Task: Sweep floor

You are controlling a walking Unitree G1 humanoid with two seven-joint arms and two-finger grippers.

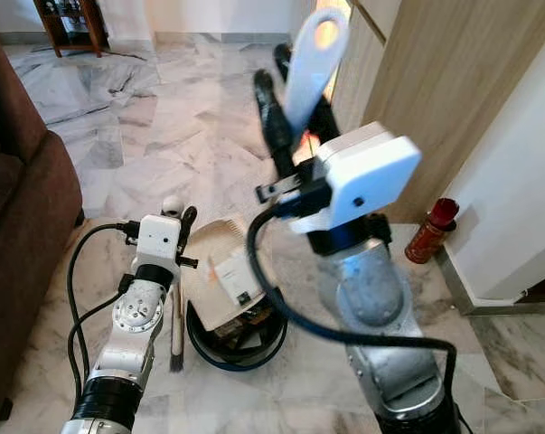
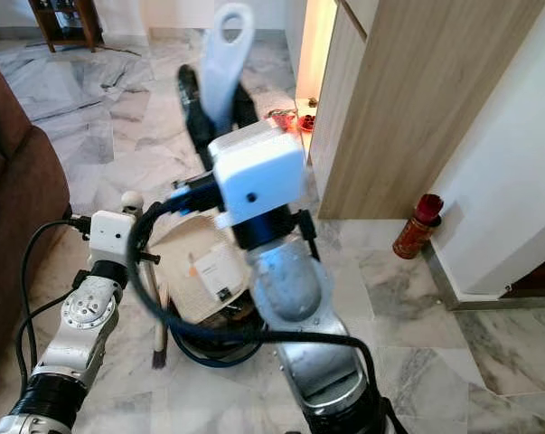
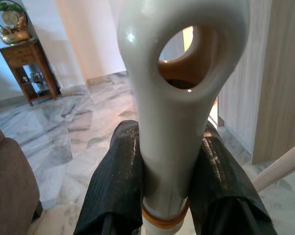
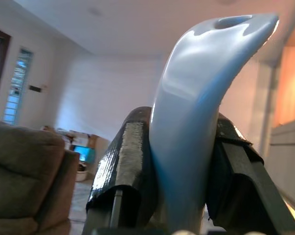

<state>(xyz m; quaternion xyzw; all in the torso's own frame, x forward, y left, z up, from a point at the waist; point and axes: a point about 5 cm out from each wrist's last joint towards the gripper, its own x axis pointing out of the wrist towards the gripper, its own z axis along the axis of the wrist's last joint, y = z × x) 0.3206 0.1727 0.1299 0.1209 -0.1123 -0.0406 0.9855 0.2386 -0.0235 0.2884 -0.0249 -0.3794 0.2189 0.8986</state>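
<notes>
Right arm (image 1: 380, 307) closest to camera, raised steeply, a black cable (image 1: 265, 280) looping off its wrist. Right gripper (image 1: 295, 90) up high, fingers (image 4: 123, 161) closed on both sides of the dustpan handle (image 1: 310, 59). The handle is pale and its end loop stands above the fingertips.

Left arm (image 1: 132, 316) lower, on the left side, reaching forward and down. Left gripper (image 1: 177, 221) has its fingers (image 3: 115, 186) clamped on the broom (image 1: 175, 307) just under the handle's looped top. An orange ring sits on the shaft between the fingers. In the head views that top shows as a rounded white knob. The shaft drops nearly straight down and the dark bristles (image 1: 176, 363) rest on the floor (image 1: 164, 136).

Dustpan (image 1: 222, 267) is over a dark round bin just right of the broom. It has a cream pan with a paper label, and the bin's dark blue rim shows past its near edge. The pan is between the two arms, higher than the bristles.

Floor is grey-veined marble tile.

Brown sofa (image 1: 19, 217) along the left edge, near the left arm.

A red can (image 1: 430, 231) stands on the floor to the right, at the foot of a wood-grain cabinet (image 1: 435, 90), beside a white wall.

Far back left is a small dark wooden table (image 1: 69, 23).
</notes>
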